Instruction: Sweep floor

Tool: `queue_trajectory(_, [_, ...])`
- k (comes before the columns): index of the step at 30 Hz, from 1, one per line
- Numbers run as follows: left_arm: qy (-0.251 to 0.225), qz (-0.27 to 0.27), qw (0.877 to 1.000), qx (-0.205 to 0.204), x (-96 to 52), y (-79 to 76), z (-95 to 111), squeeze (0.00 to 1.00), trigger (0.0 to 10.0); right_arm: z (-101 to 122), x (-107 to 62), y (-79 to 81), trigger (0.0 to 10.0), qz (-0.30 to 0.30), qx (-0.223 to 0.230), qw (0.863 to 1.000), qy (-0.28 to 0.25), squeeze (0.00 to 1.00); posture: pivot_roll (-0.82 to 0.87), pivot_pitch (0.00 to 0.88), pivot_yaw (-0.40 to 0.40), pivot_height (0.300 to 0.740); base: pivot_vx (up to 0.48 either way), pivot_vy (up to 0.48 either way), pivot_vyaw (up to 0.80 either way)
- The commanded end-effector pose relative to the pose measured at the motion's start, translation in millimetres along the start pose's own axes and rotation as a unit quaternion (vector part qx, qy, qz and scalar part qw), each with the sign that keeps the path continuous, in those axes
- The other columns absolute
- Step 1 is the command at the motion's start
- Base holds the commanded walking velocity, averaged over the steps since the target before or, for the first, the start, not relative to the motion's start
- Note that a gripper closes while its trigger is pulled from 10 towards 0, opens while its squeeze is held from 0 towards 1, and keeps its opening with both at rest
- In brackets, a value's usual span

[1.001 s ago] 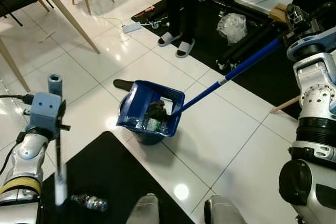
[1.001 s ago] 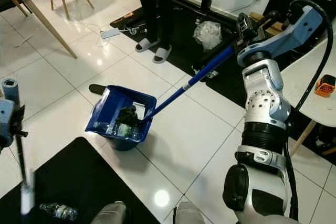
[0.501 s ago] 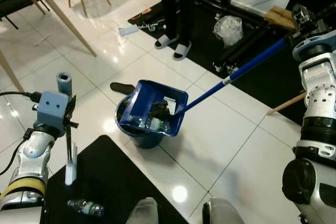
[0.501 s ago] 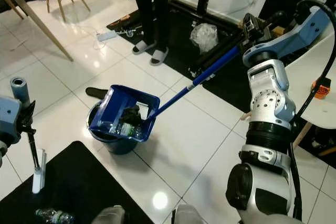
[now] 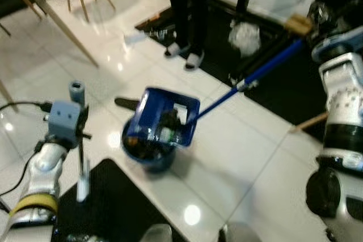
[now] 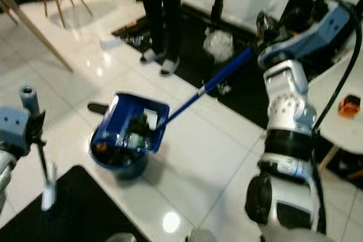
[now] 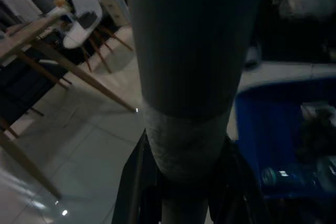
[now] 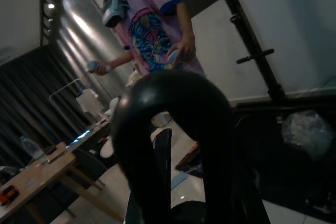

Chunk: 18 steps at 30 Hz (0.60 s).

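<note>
Floor (image 5: 238, 157) of shiny white tiles lies under us. Our left gripper (image 5: 79, 140) holds the thin broom stick (image 5: 81, 160), now farther out. Our right gripper (image 6: 266, 26) grips the blue dustpan (image 5: 164, 118), still held over the round blue bin (image 5: 148, 152), with rubbish still lying in the pan. Blur hides the bin's inside.

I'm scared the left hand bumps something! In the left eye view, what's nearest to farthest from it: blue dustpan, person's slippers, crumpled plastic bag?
From the left hand:
1. Blue dustpan, held over the bin, centre.
2. Person's slippers, farther back.
3. Crumpled plastic bag, far right, on the black mat.
</note>
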<state>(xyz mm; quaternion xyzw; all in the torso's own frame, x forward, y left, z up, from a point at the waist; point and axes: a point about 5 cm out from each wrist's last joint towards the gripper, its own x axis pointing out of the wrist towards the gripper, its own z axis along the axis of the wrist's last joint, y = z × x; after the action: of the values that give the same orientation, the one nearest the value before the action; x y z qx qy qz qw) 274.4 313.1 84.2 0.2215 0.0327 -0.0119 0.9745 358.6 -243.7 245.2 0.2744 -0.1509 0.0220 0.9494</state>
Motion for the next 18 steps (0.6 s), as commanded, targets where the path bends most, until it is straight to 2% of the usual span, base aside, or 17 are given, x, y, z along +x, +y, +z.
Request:
queue_trajectory(1, [0.007,0.011,1.0,0.008,-3.1,5.4,-2.1,0.0,10.0,4.0,3.7,13.1,10.0,0.024,0.014,0.999,-0.018,0.0,0.04,0.0,0.01,0.74,0.48,0.0,0.8])
queue_trajectory(7, [0.016,0.02,1.0,0.01,-2.3,6.1,-3.5,0.0,10.0,3.7,3.3,14.6,10.0,0.03,0.01,0.999,-0.015,0.0,0.04,0.0,0.01,0.74,0.48,0.0,0.8])
queue_trajectory(9, [0.036,0.041,0.998,0.014,-1.2,8.2,-6.9,0.0,10.0,3.1,3.4,15.7,10.0,0.033,0.007,0.999,-0.013,0.0,0.04,0.0,0.011,0.74,0.356,0.0,0.8])
queue_trajectory(11, [0.044,0.048,0.998,0.01,-1.2,8.5,-8.6,0.0,10.0,3.5,3.6,16.1,10.0,0.034,0.003,0.999,-0.016,0.0,0.04,0.0,0.009,0.74,0.0,0.0,0.41])
queue_trajectory(18, [0.049,0.054,0.997,-0.002,-1.8,7.1,-10.4,0.0,10.0,3.1,6.1,17.1,10.0,0.034,0.007,0.999,-0.016,0.0,0.05,0.0,0.005,0.74,0.0,0.0,0.0])
